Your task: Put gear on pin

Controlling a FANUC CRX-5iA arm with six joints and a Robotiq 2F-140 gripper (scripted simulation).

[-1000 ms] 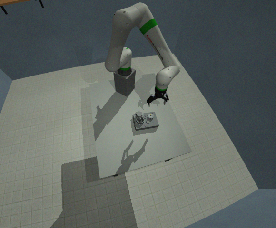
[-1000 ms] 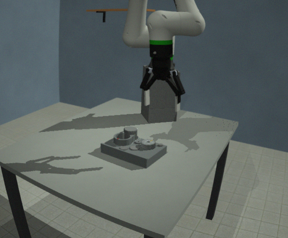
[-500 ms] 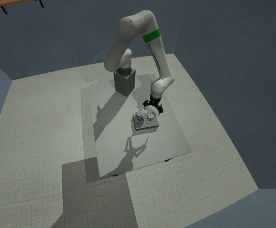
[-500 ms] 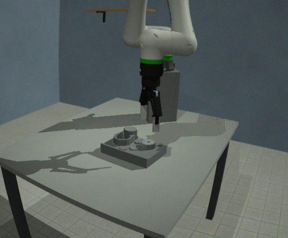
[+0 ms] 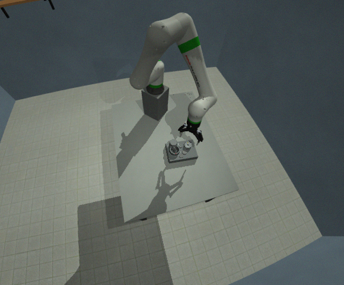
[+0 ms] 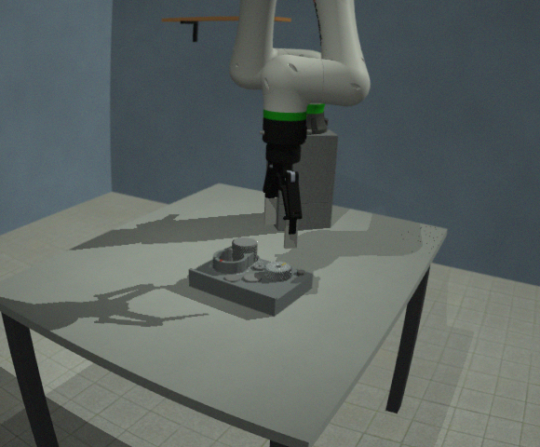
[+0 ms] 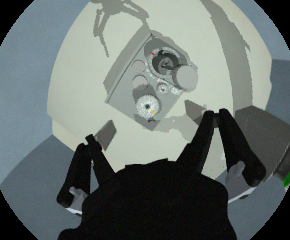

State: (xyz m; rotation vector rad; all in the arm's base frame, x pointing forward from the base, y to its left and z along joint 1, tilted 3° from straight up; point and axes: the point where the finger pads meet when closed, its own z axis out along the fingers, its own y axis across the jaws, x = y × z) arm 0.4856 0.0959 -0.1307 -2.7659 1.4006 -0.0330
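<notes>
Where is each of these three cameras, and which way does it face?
Top: high overhead, tilted down at the table; shows the whole arm and open gripper.
Exterior: beside the table, facing the wall; shows the wrist and gripper above the case.
Wrist: on the arm, looking down past the fingers at the case.
All three share the case and the arrow gear.

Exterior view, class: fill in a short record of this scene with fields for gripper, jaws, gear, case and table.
gripper: black two-finger gripper on the white arm, hanging above the table behind the case
jaws: wide open, nothing between them
gear: small grey toothed gear with a yellow mark, lying on the case, not on the pin
case: flat grey rectangular timing case with a raised collar
table: grey dark-legged table
</notes>
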